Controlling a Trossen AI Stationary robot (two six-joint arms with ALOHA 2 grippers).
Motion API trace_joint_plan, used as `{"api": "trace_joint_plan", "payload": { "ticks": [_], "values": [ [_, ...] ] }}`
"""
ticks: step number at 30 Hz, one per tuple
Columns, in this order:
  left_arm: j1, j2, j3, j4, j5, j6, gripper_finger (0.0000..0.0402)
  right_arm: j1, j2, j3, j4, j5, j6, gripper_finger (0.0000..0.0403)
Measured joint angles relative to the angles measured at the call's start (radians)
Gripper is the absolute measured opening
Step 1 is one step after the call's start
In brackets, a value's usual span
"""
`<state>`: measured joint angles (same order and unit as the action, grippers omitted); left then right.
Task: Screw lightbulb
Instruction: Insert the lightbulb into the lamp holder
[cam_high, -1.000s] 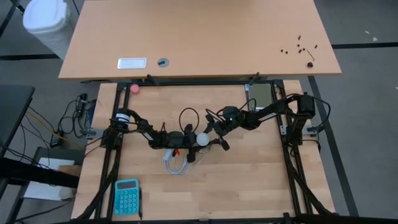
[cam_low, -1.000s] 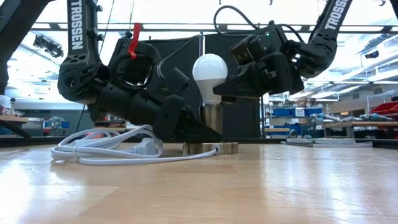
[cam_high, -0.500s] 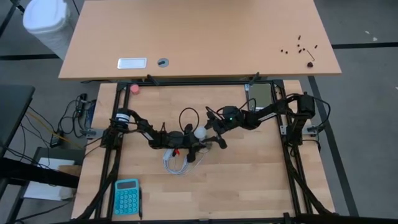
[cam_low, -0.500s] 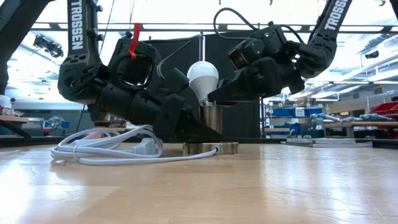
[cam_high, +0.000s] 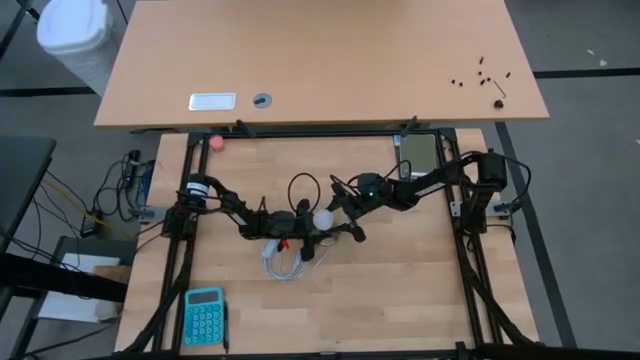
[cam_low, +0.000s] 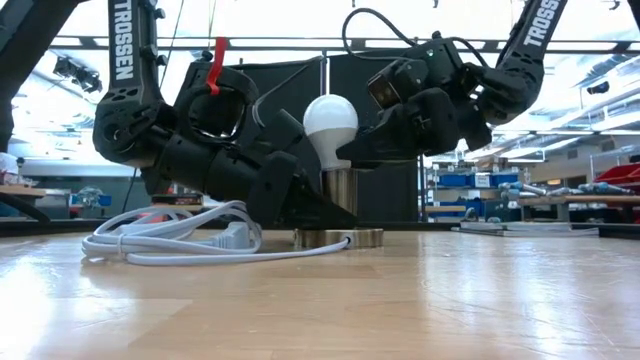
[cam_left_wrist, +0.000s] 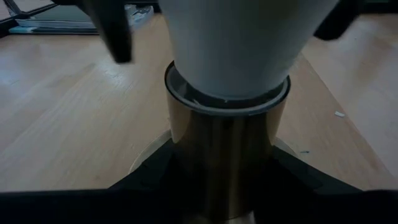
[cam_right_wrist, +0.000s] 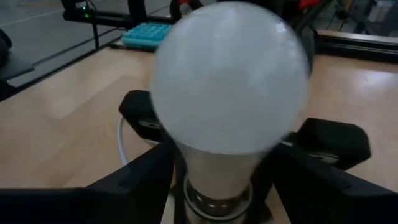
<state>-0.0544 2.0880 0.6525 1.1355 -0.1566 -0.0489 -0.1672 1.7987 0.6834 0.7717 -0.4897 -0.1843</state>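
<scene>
The white lightbulb (cam_low: 330, 120) stands with its screw base in the top of a metal socket (cam_low: 343, 190), leaning slightly toward the left arm. The socket's round foot (cam_low: 338, 238) rests on the table. My left gripper (cam_left_wrist: 221, 186) is low at the table's middle, shut on the socket's barrel. My right gripper (cam_right_wrist: 224, 186) reaches in from the right, a little higher, and is open. Its fingers stand on either side of the bulb's neck (cam_right_wrist: 217, 168). Whether they touch the neck I cannot tell. My left gripper pinches the socket's metal barrel (cam_left_wrist: 224, 149) between its two fingers, just above the foot. The fingers come nearly level from the table's left. The socket stands upright with its foot on the table.
A coiled white cord (cam_low: 170, 240) lies on the table beside the left gripper, toward the near edge. A teal calculator (cam_high: 204, 315) sits at the near left corner, a pink ball (cam_high: 217, 142) at the far left, a dark pad (cam_high: 418, 150) at the far right.
The bulb, upright a second ago, has tipped toward the left arm and sunk a little in the socket, then come partly back. My right gripper has turned slightly with it. My left gripper and the socket have kept still.
</scene>
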Motion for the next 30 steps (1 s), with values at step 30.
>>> {"api": "trace_joint_plan", "payload": {
  "ticks": [30],
  "values": [
    [0.0, 0.0, 0.0, 0.003, 0.005, -0.001, 0.0177, -0.002, 0.113, 0.034, 0.179, -0.027, 0.026, 0.025]
  ]
}}
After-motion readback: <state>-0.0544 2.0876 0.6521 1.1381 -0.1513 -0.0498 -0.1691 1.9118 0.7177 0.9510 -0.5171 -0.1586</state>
